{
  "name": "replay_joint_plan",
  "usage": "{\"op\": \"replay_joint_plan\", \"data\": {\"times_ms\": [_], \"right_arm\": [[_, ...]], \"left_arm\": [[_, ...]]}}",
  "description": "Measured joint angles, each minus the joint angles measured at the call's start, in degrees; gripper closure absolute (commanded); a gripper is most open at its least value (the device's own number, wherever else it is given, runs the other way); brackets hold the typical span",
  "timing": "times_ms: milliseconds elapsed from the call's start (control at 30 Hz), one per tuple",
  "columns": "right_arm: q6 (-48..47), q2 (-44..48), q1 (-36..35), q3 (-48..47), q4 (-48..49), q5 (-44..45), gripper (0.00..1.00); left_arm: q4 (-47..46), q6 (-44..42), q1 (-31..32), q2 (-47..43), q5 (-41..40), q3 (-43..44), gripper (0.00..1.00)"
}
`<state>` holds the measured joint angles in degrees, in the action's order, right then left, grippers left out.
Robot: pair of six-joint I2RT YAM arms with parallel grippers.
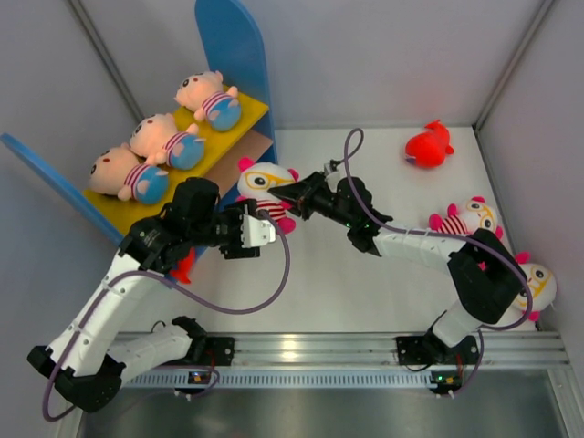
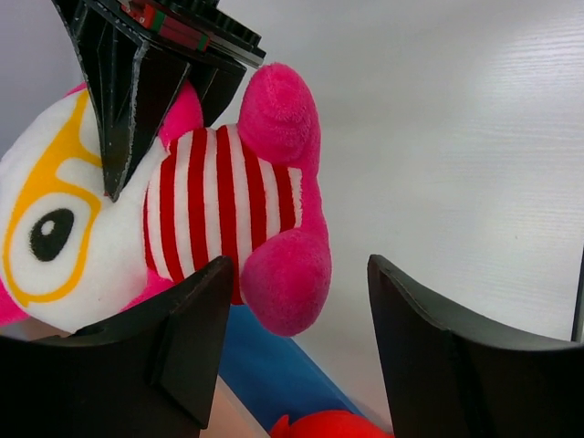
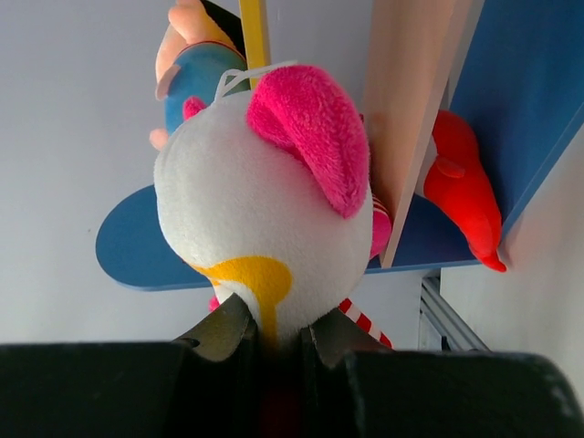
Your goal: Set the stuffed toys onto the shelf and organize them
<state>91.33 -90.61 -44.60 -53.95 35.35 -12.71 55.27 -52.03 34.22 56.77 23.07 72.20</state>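
My right gripper (image 1: 290, 194) (image 3: 274, 324) is shut on the head of a white-faced stuffed toy with yellow glasses (image 1: 263, 182) (image 3: 260, 210), holding it in the air in front of the shelf (image 1: 234, 135). My left gripper (image 1: 265, 228) (image 2: 299, 274) is open just below that toy (image 2: 219, 210), its fingers on either side of one pink foot without pinching it. Three peach-faced dolls (image 1: 164, 139) lie in a row on the yellow upper board. A red plush (image 1: 183, 267) (image 3: 465, 192) lies on the lower level.
On the table lie another red plush (image 1: 429, 146) at the back right and two white-faced toys (image 1: 465, 219) (image 1: 540, 287) near the right arm. The tall blue side panels (image 1: 233, 46) (image 3: 520, 109) flank the shelf. Walls enclose the table on three sides.
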Motion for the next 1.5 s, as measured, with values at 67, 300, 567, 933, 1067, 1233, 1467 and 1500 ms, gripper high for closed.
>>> {"op": "replay_joint_plan", "data": {"times_ms": [67,300,567,933,1067,1233,1467,1500], "right_arm": [[-0.07,0.00,0.00,-0.48,0.02,-0.02,1.00],[-1.62,0.00,-0.24,-2.32,-0.46,-0.72,0.91],[-7.37,0.07,1.03,-2.40,-3.85,0.20,0.41],[-25.94,9.35,6.56,-0.90,-20.20,7.85,0.36],[-32.13,13.57,8.00,-0.90,-25.81,12.90,0.36],[-36.96,17.31,8.26,-0.90,-28.87,16.22,0.36],[-40.00,18.84,8.39,-0.79,-30.77,17.79,0.36],[-40.30,18.93,8.39,-0.74,-30.95,17.86,0.36]], "left_arm": [[-0.02,0.00,0.00,0.00,-0.31,-0.17,0.41],[-1.73,1.14,0.00,0.52,-1.53,-0.15,1.00],[-5.42,13.11,0.09,0.61,-7.65,-0.76,1.00],[-21.75,15.89,-0.11,-0.70,-26.16,-11.47,1.00],[-25.03,15.91,-1.57,-0.48,-30.84,-12.04,1.00],[-30.71,14.73,-3.61,-0.48,-31.58,-14.93,1.00],[-34.93,9.29,-11.04,-0.37,-25.22,-20.52,1.00],[-35.34,8.07,-12.26,-0.33,-23.89,-20.76,1.00]]}}
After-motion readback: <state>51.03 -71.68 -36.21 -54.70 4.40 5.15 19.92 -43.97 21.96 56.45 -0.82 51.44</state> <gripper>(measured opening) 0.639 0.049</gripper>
